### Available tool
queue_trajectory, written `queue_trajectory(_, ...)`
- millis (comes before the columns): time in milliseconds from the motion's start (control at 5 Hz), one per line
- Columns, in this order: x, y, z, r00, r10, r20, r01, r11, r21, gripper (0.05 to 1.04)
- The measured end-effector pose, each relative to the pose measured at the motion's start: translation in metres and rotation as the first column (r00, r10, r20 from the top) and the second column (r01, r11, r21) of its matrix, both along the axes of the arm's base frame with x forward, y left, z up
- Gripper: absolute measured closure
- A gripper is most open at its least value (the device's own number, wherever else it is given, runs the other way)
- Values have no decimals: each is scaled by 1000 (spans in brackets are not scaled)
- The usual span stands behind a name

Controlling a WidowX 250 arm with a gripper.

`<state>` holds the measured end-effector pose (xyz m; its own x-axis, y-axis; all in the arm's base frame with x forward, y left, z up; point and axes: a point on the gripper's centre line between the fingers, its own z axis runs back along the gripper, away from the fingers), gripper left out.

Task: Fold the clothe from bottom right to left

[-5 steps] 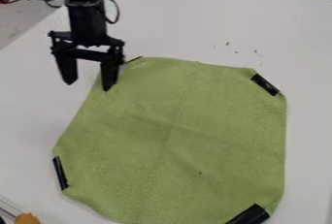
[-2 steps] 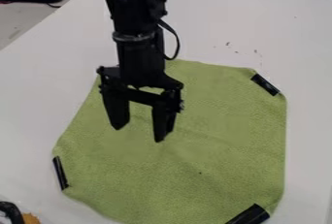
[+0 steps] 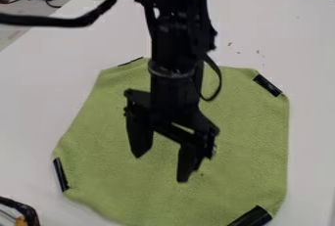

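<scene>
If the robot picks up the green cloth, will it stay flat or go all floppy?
It will probably go floppy: the green cloth looks thin and has soft, wavy edges. It's likely light for its size, since it spreads wide but lies nearly flat. The black strip at a corner might make that bit a little stiffer.

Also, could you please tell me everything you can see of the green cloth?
The green cloth lies spread out, unfolded, on the white table. It looks soft and finely textured, roughly eight-sided, with black strips at its four blunted corners and a small dark speck on it. Its near edge runs off the bottom of the picture. The gripper hangs over it with jaws apart; whether they touch it I cannot tell.
</scene>
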<state>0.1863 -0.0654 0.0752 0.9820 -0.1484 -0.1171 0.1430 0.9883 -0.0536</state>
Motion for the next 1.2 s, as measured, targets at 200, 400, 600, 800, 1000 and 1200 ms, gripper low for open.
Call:
queue_trajectory(200, -16, -19, -9, 999, 37, 24, -35, 998, -52, 85)
queue_trajectory(400, -21, -41, -17, 998, 44, 51, -41, 997, -59, 85)
queue_trajectory(600, -7, -62, -37, 999, -20, 49, 23, 997, -68, 85)
queue_trajectory(800, -3, -87, -39, 992, -101, 77, 108, 989, -102, 85)
queue_trajectory(1000, 4, -87, -55, 985, -99, 141, 113, 989, -93, 85)
queue_trajectory(1200, 2, -80, -67, 977, -80, 199, 98, 992, -85, 85)
